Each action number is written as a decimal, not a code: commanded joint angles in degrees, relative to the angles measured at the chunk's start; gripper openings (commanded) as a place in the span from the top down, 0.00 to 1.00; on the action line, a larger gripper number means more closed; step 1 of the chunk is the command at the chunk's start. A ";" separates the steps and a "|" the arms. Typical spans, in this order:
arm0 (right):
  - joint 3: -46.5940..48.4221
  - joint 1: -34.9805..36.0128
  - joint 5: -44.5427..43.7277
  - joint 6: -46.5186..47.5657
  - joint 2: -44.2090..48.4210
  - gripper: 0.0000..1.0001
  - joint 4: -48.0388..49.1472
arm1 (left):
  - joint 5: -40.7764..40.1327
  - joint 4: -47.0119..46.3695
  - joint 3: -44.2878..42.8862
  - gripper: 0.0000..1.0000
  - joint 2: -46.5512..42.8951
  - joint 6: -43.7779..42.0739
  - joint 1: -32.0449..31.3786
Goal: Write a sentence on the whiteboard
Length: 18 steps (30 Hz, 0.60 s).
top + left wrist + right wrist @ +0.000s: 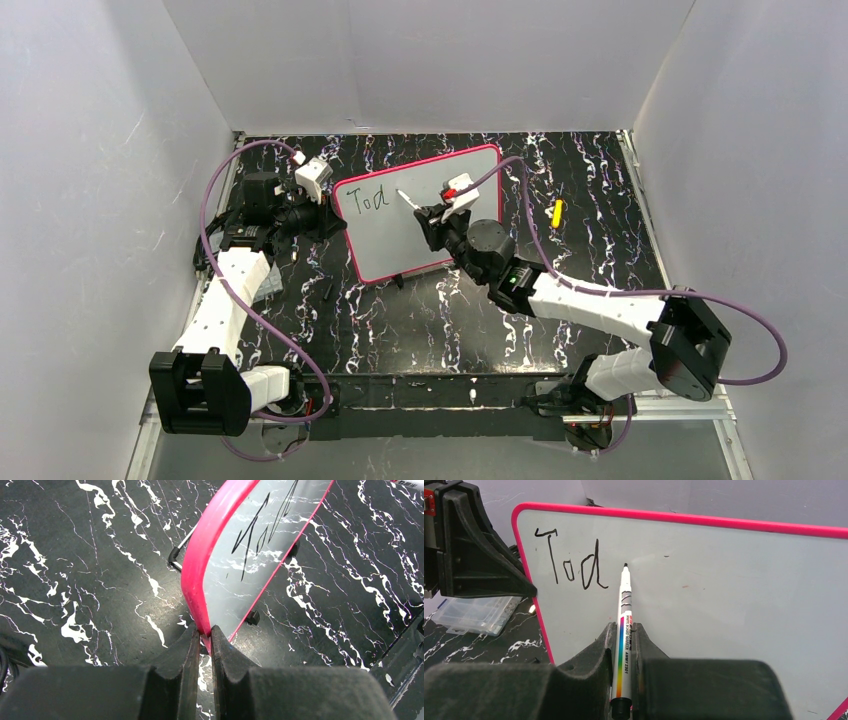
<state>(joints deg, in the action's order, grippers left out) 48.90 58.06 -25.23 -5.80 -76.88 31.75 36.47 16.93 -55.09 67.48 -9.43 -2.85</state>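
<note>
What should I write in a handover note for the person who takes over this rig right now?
Left gripper: shut on the pink frame edge of the whiteboard, which stands tilted on its feet.
Right gripper: shut on a whiteboard marker, uncapped. Its tip is just right of the last letter; contact with the board cannot be told.
Done: the letters "Tod" are written at the board's top left.
Left: the rest of the sentence.
</note>
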 commanded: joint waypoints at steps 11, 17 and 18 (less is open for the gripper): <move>2.01 -0.58 2.95 0.94 -2.04 0.99 1.83 | 0.27 2.50 0.34 1.00 -1.21 -1.25 -0.31; 0.26 -0.58 2.84 0.06 -1.80 0.99 0.20 | 0.41 2.50 0.33 1.00 -1.23 -1.17 -0.31; 0.16 -0.58 2.60 0.01 -1.66 0.99 -0.04 | 0.52 2.50 0.33 1.00 -1.23 -1.20 -0.36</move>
<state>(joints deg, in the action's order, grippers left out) 49.19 57.87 -21.87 -5.80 -78.43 31.75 36.32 16.95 -55.09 67.48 -9.50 -2.85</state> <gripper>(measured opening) 0.186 0.105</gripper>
